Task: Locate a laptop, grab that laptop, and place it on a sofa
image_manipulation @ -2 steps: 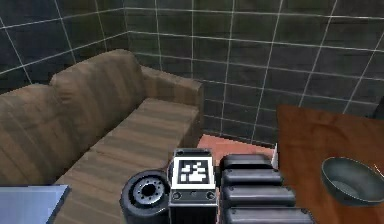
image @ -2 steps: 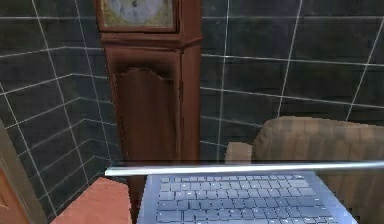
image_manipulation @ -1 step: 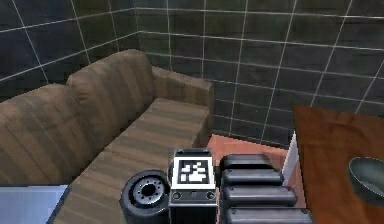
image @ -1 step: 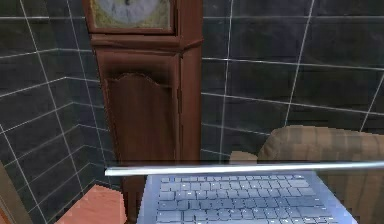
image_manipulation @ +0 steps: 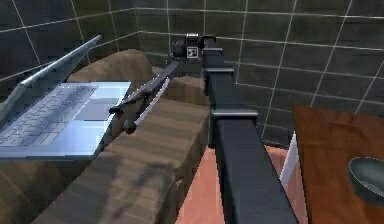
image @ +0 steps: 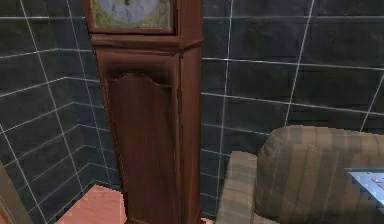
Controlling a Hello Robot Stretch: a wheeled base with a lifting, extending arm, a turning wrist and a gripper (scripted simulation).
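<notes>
An open silver laptop (image_manipulation: pixel 50 115) is held above the seat of a brown striped sofa (image_manipulation: pixel 150 160) at the arm side view's left, its screen leaning back toward the wall. The dark arm (image_manipulation: pixel 235 150) rises from the bottom edge to the white marker squares (image_manipulation: pixel 192 46). From there the gripper (image_manipulation: pixel 128 112) slants down and left, its thin fingers ending at the laptop's near corner over the cushion. It holds the laptop by that corner. In the forward view the sofa (image: pixel 300 170) fills the lower right, and a corner of the laptop (image: pixel 370 185) shows at the right edge.
A tall wooden grandfather clock (image: pixel 145 110) stands against the dark tiled wall (image: pixel 270 60) just left of the sofa. A wooden table (image_manipulation: pixel 335 160) with a grey bowl (image_manipulation: pixel 368 178) sits at the arm side view's right. A strip of reddish floor (image_manipulation: pixel 205 190) runs between sofa and table.
</notes>
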